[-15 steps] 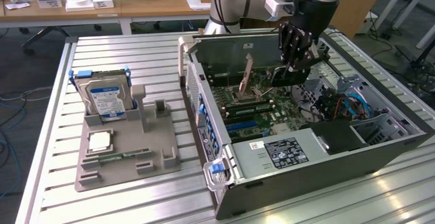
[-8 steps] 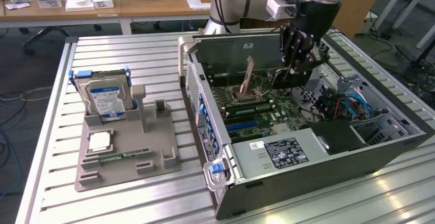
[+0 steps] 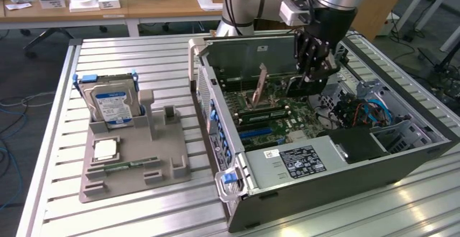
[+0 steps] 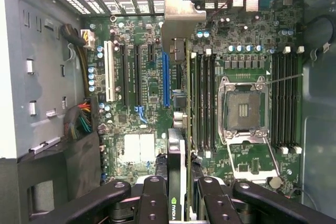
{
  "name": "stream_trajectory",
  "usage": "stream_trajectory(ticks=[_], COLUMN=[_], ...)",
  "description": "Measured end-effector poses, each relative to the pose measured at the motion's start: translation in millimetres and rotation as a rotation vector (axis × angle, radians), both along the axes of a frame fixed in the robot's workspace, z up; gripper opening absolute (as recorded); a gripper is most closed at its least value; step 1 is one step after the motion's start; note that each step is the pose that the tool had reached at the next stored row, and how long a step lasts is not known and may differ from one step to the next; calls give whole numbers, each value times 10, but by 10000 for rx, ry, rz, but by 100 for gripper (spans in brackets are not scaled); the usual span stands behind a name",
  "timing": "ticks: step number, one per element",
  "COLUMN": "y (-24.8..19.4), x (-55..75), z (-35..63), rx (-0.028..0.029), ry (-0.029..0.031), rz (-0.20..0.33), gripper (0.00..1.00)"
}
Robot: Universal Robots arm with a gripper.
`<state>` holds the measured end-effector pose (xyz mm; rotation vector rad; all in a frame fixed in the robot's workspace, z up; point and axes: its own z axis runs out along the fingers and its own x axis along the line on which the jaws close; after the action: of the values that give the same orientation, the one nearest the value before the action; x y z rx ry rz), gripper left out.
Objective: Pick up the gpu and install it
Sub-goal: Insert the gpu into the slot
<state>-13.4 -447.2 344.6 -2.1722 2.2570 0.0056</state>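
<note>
The pincer (image 4: 176,195) is clamped on the gpu (image 4: 177,145). Four black finger links show in the wrist view, two on each side of the card. The card is seen edge-on, with a green logo between the inner links. Its silver end bracket (image 4: 180,17) points toward the case's slotted rear wall.

Below it lies one motherboard (image 4: 142,145). The gpu hangs just beside the single blue slot (image 4: 166,77); whether its edge touches the board I cannot tell. Beyond that slot stand three black slots and one white slot (image 4: 110,72). On the card's other side sit what look like black memory slots (image 4: 202,98), though the angle makes the count unsure. Past them is one open processor socket (image 4: 242,109).

In the exterior view the pincer (image 3: 307,79) and gpu (image 3: 298,89) are inside the one open computer case (image 3: 316,167) on the ribbed metal counter (image 3: 129,215). To the exterior view's left, one grey holder (image 3: 161,164) carries one upright hard drive (image 3: 111,105) and one flat memory stick (image 3: 129,165). Farthest back is a wooden desk (image 3: 165,8).
</note>
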Motion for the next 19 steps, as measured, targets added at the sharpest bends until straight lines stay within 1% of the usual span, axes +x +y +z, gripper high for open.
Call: stream_trajectory(ticks=[2,8,12,19], y=[-1,-5,-41,-45], x=[-7,-21,-38,-66], z=[-17,-24,-30,-117], rx=[0,1,0,1], ry=[0,-1,0,0], rz=[2,1,11,15], gripper=[27,27,27,27])
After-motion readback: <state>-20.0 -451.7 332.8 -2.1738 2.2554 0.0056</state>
